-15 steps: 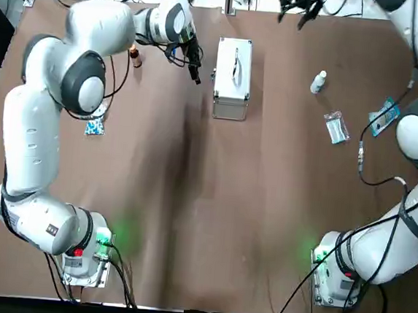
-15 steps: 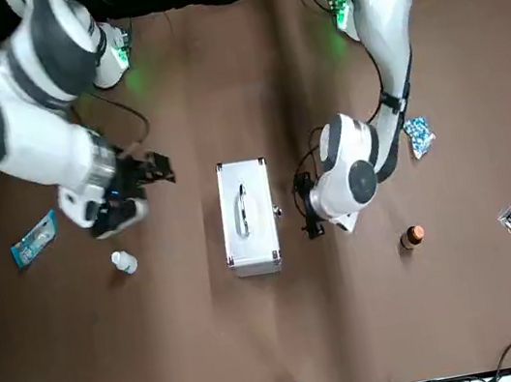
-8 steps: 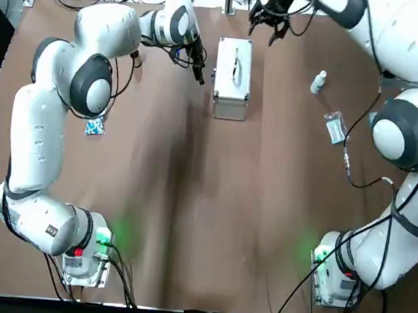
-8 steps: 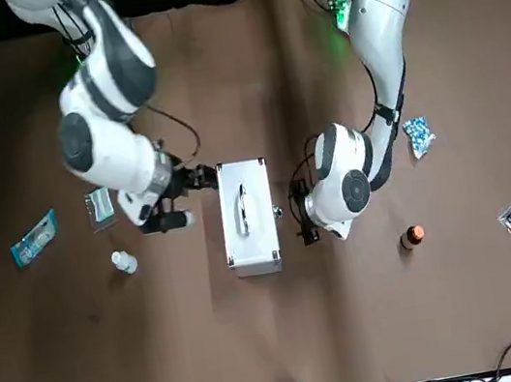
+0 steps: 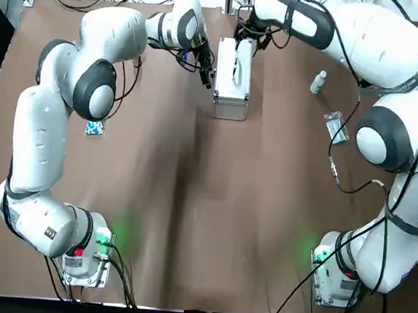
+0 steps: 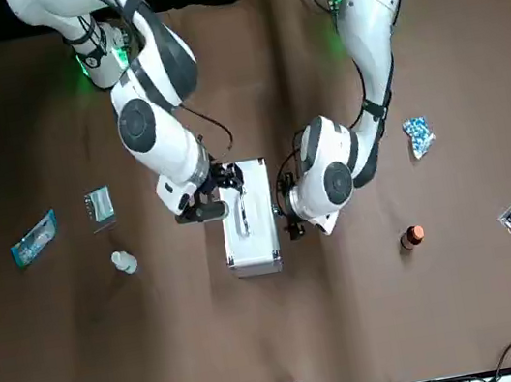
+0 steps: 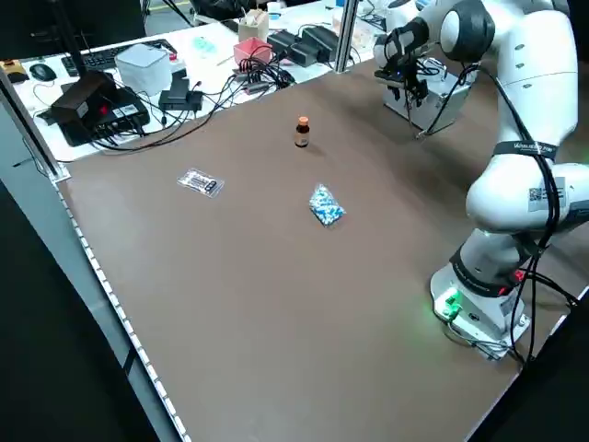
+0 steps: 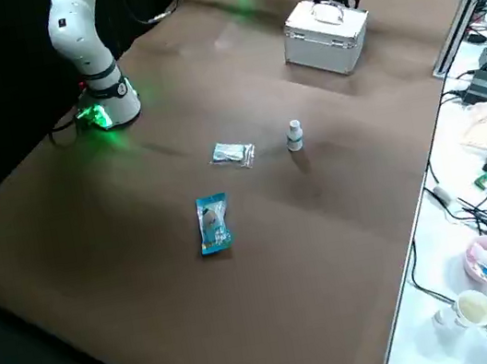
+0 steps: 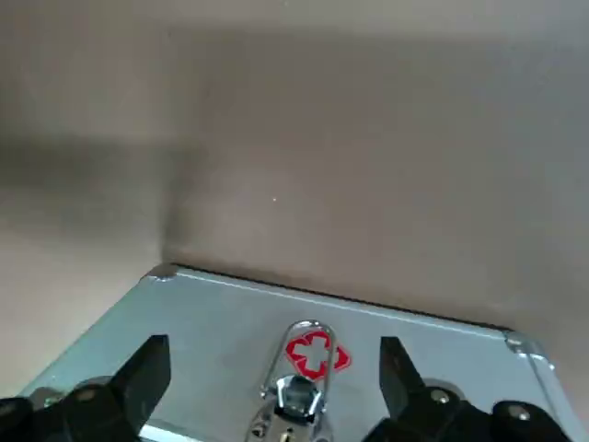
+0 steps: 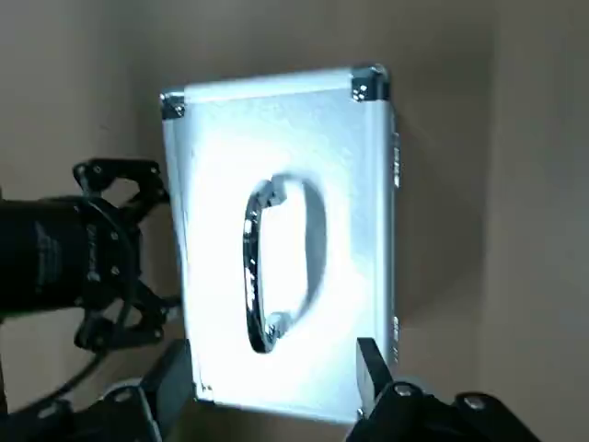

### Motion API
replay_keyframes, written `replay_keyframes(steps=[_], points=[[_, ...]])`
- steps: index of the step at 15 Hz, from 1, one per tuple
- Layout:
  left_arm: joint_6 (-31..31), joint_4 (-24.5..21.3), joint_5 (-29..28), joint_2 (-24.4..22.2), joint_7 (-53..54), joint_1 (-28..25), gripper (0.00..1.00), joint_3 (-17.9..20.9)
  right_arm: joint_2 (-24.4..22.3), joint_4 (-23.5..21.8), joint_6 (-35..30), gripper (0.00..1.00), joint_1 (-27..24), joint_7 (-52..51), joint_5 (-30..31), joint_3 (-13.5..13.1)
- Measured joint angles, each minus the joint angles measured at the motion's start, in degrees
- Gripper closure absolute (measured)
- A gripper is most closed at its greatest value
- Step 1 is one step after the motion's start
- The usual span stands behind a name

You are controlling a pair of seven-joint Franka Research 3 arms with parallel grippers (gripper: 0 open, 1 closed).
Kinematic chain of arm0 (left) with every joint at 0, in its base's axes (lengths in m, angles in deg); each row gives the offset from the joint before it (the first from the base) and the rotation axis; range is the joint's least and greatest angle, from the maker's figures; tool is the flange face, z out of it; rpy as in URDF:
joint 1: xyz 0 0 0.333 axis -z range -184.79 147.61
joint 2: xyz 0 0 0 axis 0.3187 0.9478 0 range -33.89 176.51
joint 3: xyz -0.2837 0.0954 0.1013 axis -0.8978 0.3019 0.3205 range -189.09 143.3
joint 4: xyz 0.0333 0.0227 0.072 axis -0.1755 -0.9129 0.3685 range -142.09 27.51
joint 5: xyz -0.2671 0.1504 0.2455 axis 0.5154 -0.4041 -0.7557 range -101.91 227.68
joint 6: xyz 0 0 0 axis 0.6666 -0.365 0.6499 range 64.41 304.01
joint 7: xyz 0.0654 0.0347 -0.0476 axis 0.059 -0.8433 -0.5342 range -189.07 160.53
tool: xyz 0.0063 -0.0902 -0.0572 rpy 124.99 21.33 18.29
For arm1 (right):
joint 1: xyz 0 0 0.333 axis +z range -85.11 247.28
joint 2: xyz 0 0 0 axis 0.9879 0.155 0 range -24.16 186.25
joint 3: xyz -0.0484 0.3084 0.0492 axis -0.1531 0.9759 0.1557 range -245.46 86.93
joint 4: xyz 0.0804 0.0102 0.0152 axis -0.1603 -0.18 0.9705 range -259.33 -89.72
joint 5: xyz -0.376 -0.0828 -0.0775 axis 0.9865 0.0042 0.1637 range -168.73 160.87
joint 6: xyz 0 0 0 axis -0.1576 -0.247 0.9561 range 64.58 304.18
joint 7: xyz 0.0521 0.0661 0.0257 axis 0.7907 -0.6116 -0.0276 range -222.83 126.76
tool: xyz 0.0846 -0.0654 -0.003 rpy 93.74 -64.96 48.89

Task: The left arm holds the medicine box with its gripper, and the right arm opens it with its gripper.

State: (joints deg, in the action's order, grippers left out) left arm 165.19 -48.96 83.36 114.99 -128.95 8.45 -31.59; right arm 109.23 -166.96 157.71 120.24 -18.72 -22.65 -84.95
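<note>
The medicine box [image 5: 233, 78] is a silver case with a top handle, lying flat at the far middle of the table. My left gripper [image 5: 209, 74] is at its left side wall. In the left wrist view that gripper [image 9: 273, 354] is open, with the red-cross latch [image 9: 311, 354] between its fingers [image 9: 147, 368]. My right gripper [image 5: 243, 41] hovers over the box's far end. The right wrist view looks down on the lid and handle [image 10: 260, 267], and there that gripper [image 10: 271, 368] is open and holds nothing.
A small white bottle [image 5: 318, 82] and a clear packet [image 5: 335, 127] lie right of the box. A blue packet [image 5: 94, 127] lies to the left. An orange-capped brown bottle [image 6: 412, 237] stands on the left arm's side. Cables and gear line the far edge.
My right arm has swung in from the far right to hover over the box's far end. My left gripper has closed in on the box's left side.
</note>
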Motion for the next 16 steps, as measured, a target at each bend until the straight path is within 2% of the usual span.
replay_keyframes(steps=[4,7,8,9,10,14,15,16], points=[[0.0,0.0,0.0,0.01,-0.01,0.7,0.03,-0.01,1.34,0.5,0.38,0.22,0.48,1.7,0.06,-0.01],[0.08,0.09,0.0,0.01,-0.73,0.77,0.31,0.1,2.25,0.78,0.46,0.32,0.96,2.25,0.08,-0.03],[0.06,0.18,0.0,0.01,-1.18,0.77,0.33,0.17,2.57,0.96,0.54,0.32,1.1,2.55,0.1,-0.03],[0.13,0.29,0.0,0.01,-1.51,0.77,0.35,0.2,2.91,1.2,0.57,0.38,1.19,2.78,0.11,-0.03],[0.21,0.47,-0.01,0.01,-1.59,0.79,0.41,0.32,3.35,1.56,0.57,0.4,1.25,2.86,0.12,-0.03],[0.17,0.76,-0.01,0.01,-1.84,0.82,0.44,0.34,5.15,2.57,0.71,0.41,1.69,2.89,0.15,-0.04],[0.17,0.89,-0.01,0.01,-1.85,0.82,0.44,0.34,5.36,2.74,1.03,0.46,1.81,2.92,0.16,-0.04],[0.17,1.03,-0.01,0.01,-1.86,0.83,0.46,0.34,5.51,2.85,1.42,0.47,1.94,2.92,0.18,-0.04]])
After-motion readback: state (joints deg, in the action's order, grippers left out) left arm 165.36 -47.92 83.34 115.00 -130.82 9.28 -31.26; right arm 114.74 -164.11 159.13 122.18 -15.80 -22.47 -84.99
